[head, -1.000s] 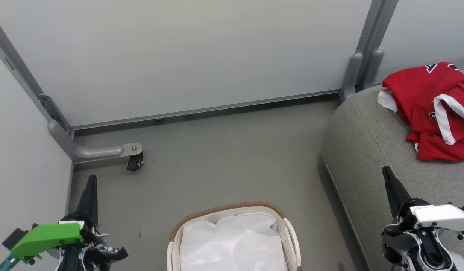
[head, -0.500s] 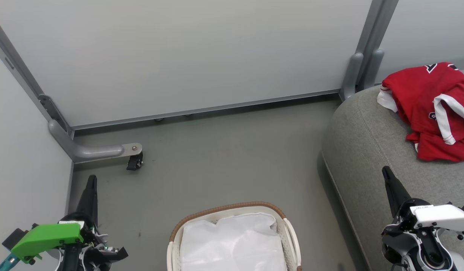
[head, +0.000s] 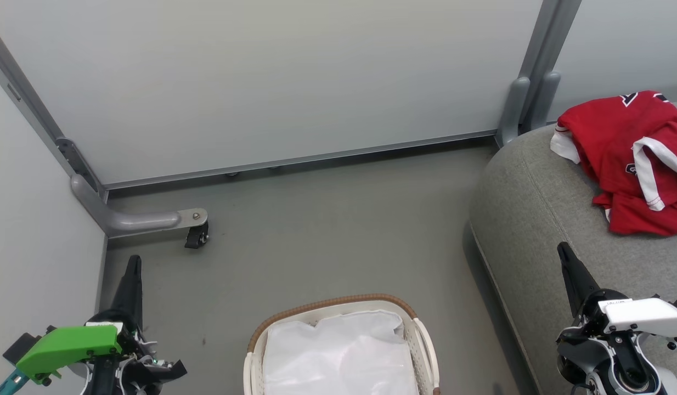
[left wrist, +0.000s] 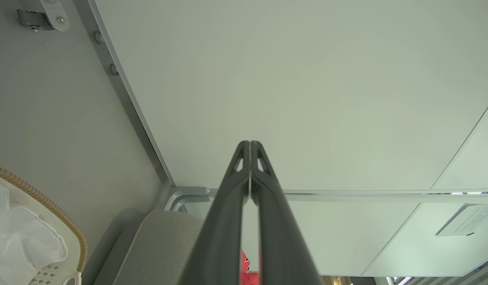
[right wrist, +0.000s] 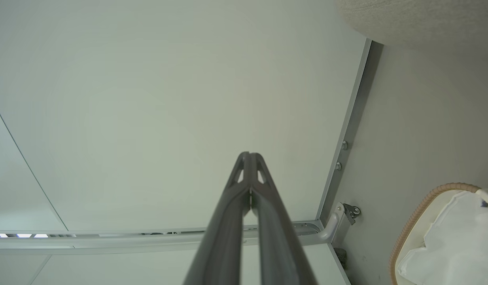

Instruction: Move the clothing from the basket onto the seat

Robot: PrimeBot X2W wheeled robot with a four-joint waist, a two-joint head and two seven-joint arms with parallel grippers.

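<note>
One heap of clothing point(head: 618, 148) on one seat point(head: 536, 219) — one basket point(head: 327, 301).

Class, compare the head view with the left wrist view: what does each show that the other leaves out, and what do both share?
Head view's extra: the right gripper. Left wrist view's extra: a paper notice on a far panel. Shared: the shut left gripper, the basket, the seat and the red clothing.
</note>
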